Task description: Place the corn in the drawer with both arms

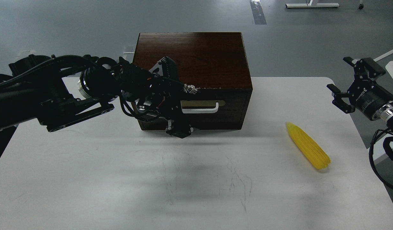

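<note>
The near half of the white desk (pixel 87 179) carries only faint dark scuff marks. Farther in, toward the right edge, lies one ear of corn (pixel 307 146), yellow and ribbed, flat on the desk with its pointed end turned toward the far edge and its blunt end toward the near right corner; nothing touches it.

Beyond that, at the middle of the far edge, stands one dark wooden box (pixel 190 64) with a single drawer (pixel 215 108) in its front, pushed in flush. The drawer bears one white bar handle (pixel 204 108) on a beige plate.

Two black arms are in view. The left claw (pixel 175 105) reaches in from the left edge and sits in front of the drawer, covering the handle's left end; it is dark and tangled with cables, so whether its fingers grip the handle cannot be told. The right claw (pixel 346 84) hangs over the far right corner, fingers spread apart and holding nothing, well apart from the corn.
</note>
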Available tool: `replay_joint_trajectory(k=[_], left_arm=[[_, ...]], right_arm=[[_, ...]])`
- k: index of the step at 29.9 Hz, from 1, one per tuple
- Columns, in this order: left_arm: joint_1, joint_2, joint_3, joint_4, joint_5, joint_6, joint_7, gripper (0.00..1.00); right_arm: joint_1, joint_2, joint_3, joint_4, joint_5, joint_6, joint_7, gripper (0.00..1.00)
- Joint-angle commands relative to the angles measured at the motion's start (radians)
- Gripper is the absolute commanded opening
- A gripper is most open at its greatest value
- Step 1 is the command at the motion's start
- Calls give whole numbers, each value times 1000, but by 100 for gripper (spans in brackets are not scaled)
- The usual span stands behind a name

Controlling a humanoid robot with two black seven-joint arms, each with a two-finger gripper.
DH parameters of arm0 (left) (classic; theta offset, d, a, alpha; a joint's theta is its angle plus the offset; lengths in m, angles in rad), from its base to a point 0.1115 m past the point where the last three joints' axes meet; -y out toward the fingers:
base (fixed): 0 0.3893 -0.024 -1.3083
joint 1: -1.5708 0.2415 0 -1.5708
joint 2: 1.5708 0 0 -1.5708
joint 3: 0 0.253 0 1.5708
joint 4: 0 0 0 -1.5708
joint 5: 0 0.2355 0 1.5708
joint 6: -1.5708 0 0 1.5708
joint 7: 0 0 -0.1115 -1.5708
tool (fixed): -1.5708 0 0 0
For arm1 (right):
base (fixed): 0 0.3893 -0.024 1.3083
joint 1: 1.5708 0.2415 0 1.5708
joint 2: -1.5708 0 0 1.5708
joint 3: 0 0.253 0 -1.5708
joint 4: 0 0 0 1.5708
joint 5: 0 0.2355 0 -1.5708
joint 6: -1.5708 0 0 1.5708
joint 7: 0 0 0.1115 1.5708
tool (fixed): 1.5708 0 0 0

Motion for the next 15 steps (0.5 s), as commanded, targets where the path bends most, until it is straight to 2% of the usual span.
replay_joint_trajectory(k=[1,15], left_arm=[[0,1,15,5,0,0,0,98],[8,1,43,9,0,0,0,98]], right_arm=[[-2,0,0,0,1,0,0,100],[-7,2,0,0,1,0,0,100]])
